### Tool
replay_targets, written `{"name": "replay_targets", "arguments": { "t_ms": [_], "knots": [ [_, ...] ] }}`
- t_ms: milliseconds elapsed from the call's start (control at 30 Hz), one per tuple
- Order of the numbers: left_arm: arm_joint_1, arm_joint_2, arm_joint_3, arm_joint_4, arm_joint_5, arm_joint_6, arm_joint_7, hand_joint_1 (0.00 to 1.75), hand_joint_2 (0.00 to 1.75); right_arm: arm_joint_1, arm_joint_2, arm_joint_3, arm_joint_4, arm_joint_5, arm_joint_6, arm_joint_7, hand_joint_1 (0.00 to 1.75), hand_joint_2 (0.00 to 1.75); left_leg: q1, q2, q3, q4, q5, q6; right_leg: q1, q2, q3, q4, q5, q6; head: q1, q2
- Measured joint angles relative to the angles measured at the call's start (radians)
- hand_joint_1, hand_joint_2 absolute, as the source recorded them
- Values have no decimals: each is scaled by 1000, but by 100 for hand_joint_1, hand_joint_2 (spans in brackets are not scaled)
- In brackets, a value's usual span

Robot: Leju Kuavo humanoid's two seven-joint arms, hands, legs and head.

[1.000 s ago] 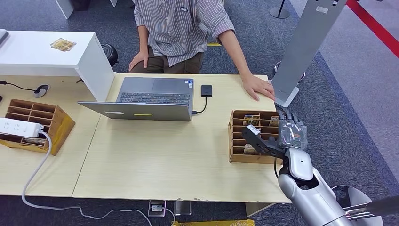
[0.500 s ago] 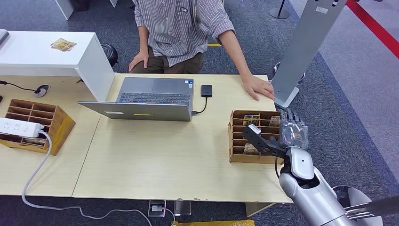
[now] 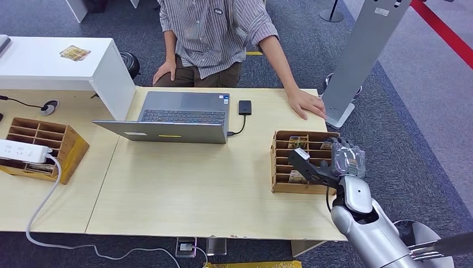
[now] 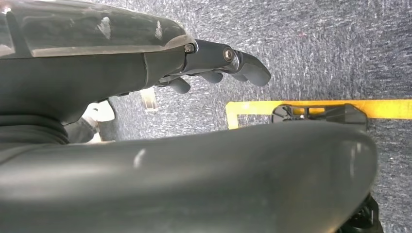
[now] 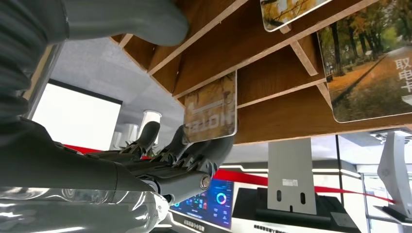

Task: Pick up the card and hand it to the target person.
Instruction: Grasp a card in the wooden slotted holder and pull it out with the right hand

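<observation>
A card (image 5: 211,109) printed with autumn leaves sticks out of a slot in the wooden card organizer (image 3: 275,164) on the table's right side. My right hand (image 3: 341,162) hovers over the organizer's right end. The thumb reaches across the slots and the fingers (image 5: 194,150) sit at the card's free edge, with the thumb well apart from them. Other photo cards (image 5: 369,73) stand in neighbouring slots. The person (image 3: 215,33) sits at the far side, one hand (image 3: 305,103) flat on the table. My left hand (image 4: 214,63) hangs above the carpet holding nothing.
An open laptop (image 3: 178,117) with a black drive (image 3: 245,107) plugged in sits mid-table. A second organizer (image 3: 42,148) and power strip (image 3: 22,151) lie at the left, behind them a white box (image 3: 61,64). A grey stand (image 3: 362,61) rises just beyond the table's right end.
My right hand has stayed nearly in place while its fingers have curled in. The person and the table's objects have not moved.
</observation>
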Motion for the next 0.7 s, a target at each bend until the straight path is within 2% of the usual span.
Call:
{"name": "replay_targets", "arguments": {
  "t_ms": [400,500,633,700],
  "knots": [
    [0,0,-13,0,0,0,0,0,0,0,0,0,3,-2,0,-2,63,175,0,0,0,0,0,0,0,0,0,0,0,0,0,0],
    [0,0,-13,0,0,0,0,0,0,-1,0,0,3,-2,0,-4,67,175,0,0,0,0,0,0,0,0,0,0,0,0,0,0],
    [0,0,-13,0,0,0,0,0,0,0,0,0,2,4,-15,-6,83,175,0,0,0,0,0,0,0,0,0,0,0,0,0,0],
    [0,0,-13,0,0,0,0,0,0,1,0,0,-2,9,-24,-6,113,175,0,0,0,0,0,0,0,0,0,0,0,0,0,0]
  ]
}}
